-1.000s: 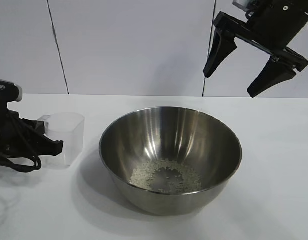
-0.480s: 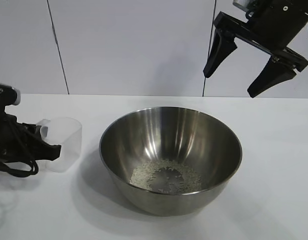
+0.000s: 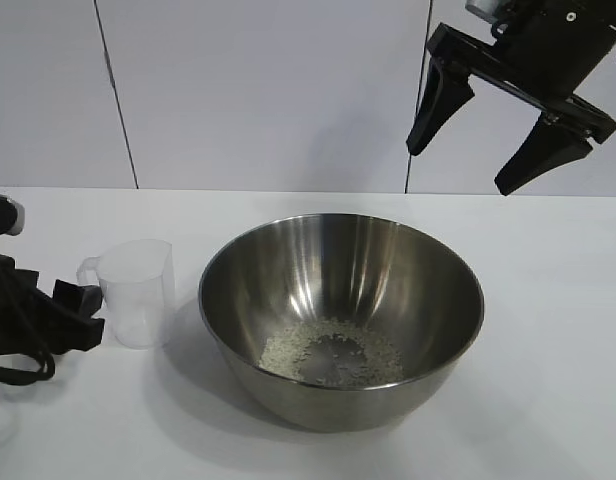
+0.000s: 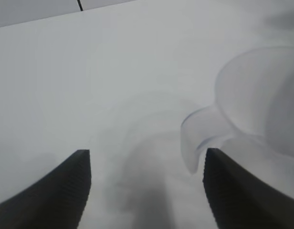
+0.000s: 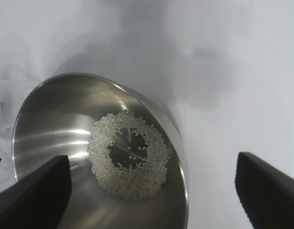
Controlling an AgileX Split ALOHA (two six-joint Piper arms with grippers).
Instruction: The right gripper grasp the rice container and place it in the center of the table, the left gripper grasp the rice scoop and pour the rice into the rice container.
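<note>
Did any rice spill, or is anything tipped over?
Nothing stands out. The rice sits inside the steel bowl, none visible on the table, and the plastic cup stands upright beside the bowl.

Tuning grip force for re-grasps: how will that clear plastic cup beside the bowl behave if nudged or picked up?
The cup looks thin-walled and empty, so probably very light and easily slid on the smooth table. It stands upright, taller than wide, so a high sideways nudge may tip it. Its walls might flex under a hard squeeze.
</note>
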